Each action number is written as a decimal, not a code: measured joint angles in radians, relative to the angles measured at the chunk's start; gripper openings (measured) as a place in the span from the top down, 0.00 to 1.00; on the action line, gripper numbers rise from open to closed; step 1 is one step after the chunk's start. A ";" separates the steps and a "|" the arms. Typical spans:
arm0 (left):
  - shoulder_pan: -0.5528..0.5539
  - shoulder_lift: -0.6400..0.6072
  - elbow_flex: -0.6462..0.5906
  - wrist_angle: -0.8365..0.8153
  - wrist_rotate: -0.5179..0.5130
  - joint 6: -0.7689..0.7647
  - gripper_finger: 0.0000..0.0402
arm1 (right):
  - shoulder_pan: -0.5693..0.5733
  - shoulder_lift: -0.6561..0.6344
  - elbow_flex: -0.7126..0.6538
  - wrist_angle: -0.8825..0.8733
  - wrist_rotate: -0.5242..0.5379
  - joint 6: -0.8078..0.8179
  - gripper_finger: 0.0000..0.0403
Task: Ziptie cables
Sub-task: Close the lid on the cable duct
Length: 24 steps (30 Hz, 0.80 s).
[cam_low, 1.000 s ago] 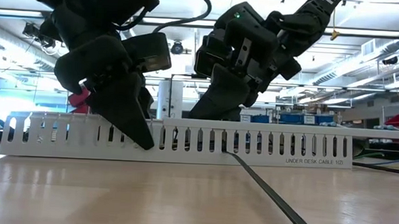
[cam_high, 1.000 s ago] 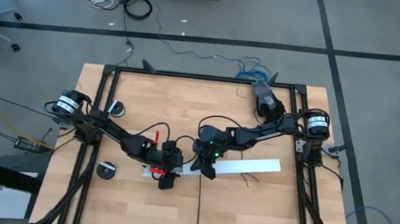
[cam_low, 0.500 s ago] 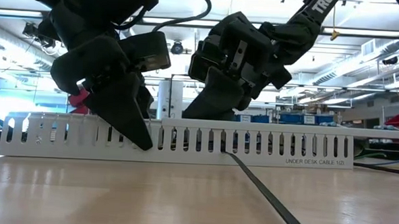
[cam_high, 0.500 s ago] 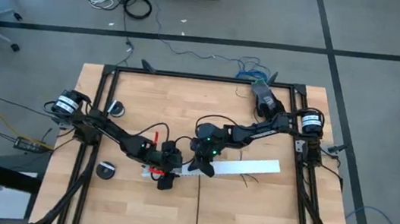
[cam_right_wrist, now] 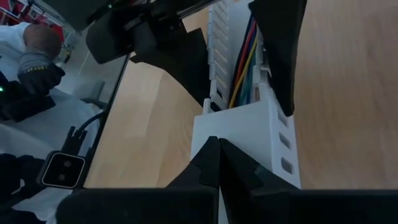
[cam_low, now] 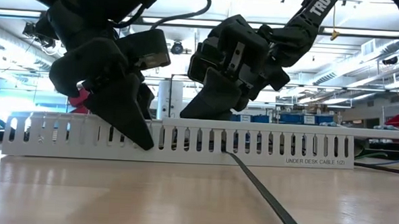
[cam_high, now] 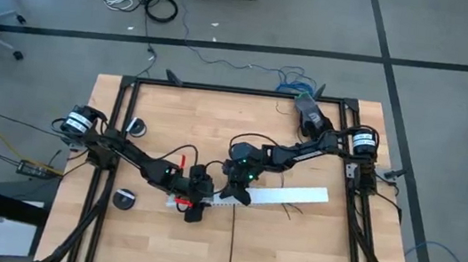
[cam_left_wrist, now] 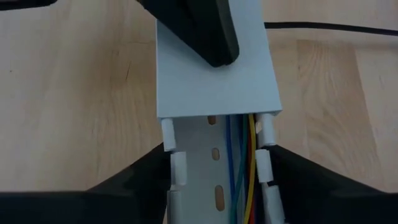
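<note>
Cables laid in the channel, tie not yet on.

I see the cables [cam_left_wrist: 239, 180] lying along the white channel [cam_low: 185, 142], part under its cover [cam_left_wrist: 214, 87]. My left gripper [cam_left_wrist: 217, 171] straddles the open end, its fingers [cam_left_wrist: 134, 180] spread and touching the side walls. My right gripper [cam_right_wrist: 217, 165], fingers pressed together, presses on the cover just beside it. The ziptie [cam_low: 263, 192] lies flat on the table [cam_low: 81, 194], running from the channel's near wall toward me, held by neither arm. I judge threading and cinching are all left.
</note>
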 joint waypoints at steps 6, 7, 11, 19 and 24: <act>-0.010 0.000 0.000 0.008 -0.024 0.019 0.45 | 0.000 0.000 0.000 0.000 0.001 0.001 1.00; -0.014 0.000 0.000 0.009 -0.034 0.023 0.45 | 0.000 0.000 0.000 0.000 0.001 0.007 1.00; -0.016 0.000 0.000 0.010 -0.041 0.023 0.42 | 0.000 0.000 0.000 0.001 -0.005 0.018 1.00; -0.019 0.000 0.003 0.046 -0.052 0.029 0.33 | 0.000 0.001 0.000 0.005 -0.004 0.018 1.00; -0.019 0.000 0.003 0.045 -0.045 0.019 0.33 | 0.000 0.001 0.000 0.005 -0.004 0.018 1.00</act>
